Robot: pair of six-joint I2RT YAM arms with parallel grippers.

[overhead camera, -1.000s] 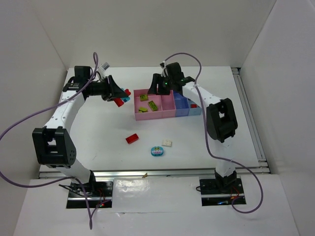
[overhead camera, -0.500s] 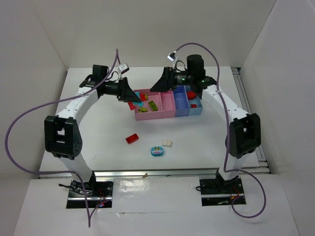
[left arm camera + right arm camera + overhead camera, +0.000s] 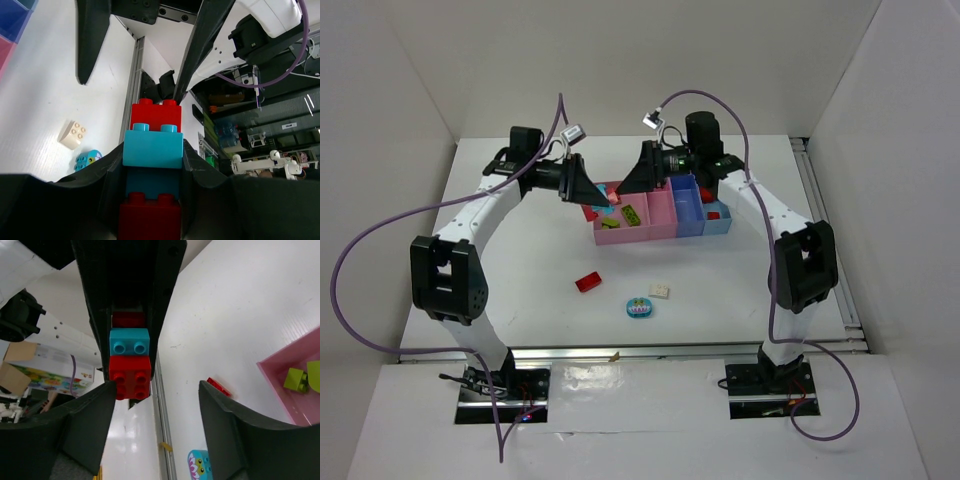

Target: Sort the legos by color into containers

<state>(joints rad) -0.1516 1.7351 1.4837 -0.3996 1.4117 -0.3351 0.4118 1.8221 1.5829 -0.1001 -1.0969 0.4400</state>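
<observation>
My left gripper [image 3: 590, 196] is shut on a stack of legos [image 3: 602, 202], red, teal-blue, red, held above the left end of the wide pink bin [image 3: 616, 237]. In the left wrist view the stack [image 3: 152, 148] sits between my fingers. My right gripper [image 3: 628, 184] is open and faces the stack; in the right wrist view the stack [image 3: 129, 362] lies just beyond my spread right fingers [image 3: 85, 427]. Yellow-green legos [image 3: 632, 213] lie in the wide pink bin. A red brick [image 3: 587, 282], a cream brick [image 3: 660, 290] and a teal-blue and pink piece [image 3: 639, 308] lie on the table.
A narrow pink bin [image 3: 663, 208], a blue bin [image 3: 686, 205] and a light blue bin [image 3: 718, 224] stand in a row to the right of the wide pink one. A red piece [image 3: 714, 214] lies in the light blue bin. White walls enclose the table.
My left gripper carried the stack right, to the wide pink bin's left end. My right gripper swung round and moved left, close in front of the stack.
</observation>
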